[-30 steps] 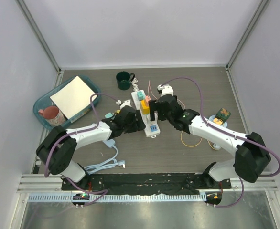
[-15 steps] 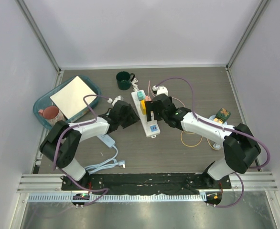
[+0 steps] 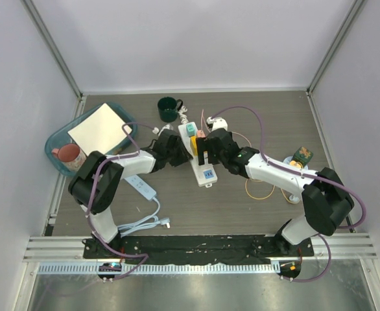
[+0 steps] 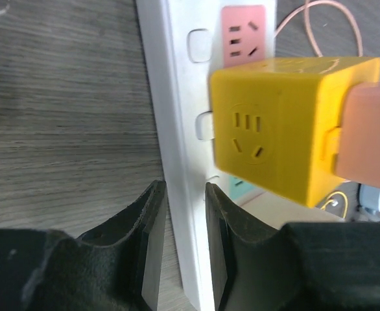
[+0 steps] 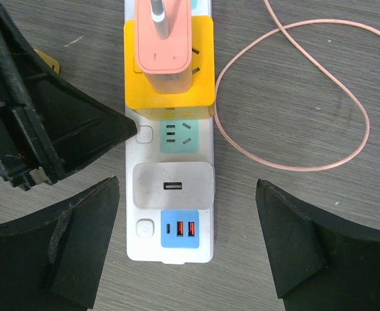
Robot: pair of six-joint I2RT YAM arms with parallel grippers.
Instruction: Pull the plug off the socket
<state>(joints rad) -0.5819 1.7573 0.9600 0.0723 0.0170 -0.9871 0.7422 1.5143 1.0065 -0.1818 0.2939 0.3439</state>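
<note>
A white power strip (image 3: 203, 167) lies mid-table with a yellow cube adapter (image 3: 194, 144) plugged into it, and a pink plug (image 3: 201, 135) sits in the cube. In the right wrist view the pink plug (image 5: 164, 40) stands on the yellow cube (image 5: 203, 65). My right gripper (image 5: 190, 249) is wide open, its jaws either side of the strip's near end (image 5: 144, 249), touching nothing. My left gripper (image 4: 185, 240) has a narrow gap and straddles the strip's left edge (image 4: 177, 162) below the cube (image 4: 287, 129). It grips nothing visible.
A green mug (image 3: 170, 109) stands behind the strip. A teal tray (image 3: 60, 139) at the left holds white paper and a pink cup. A pale blue power strip and cable (image 3: 142, 189) lie near the left arm. A pink cable loop (image 5: 294, 97) lies right of the strip.
My left gripper has moved back along the strip's left side toward the yellow cube. My right gripper shifted slightly left, then stayed open over the strip.
</note>
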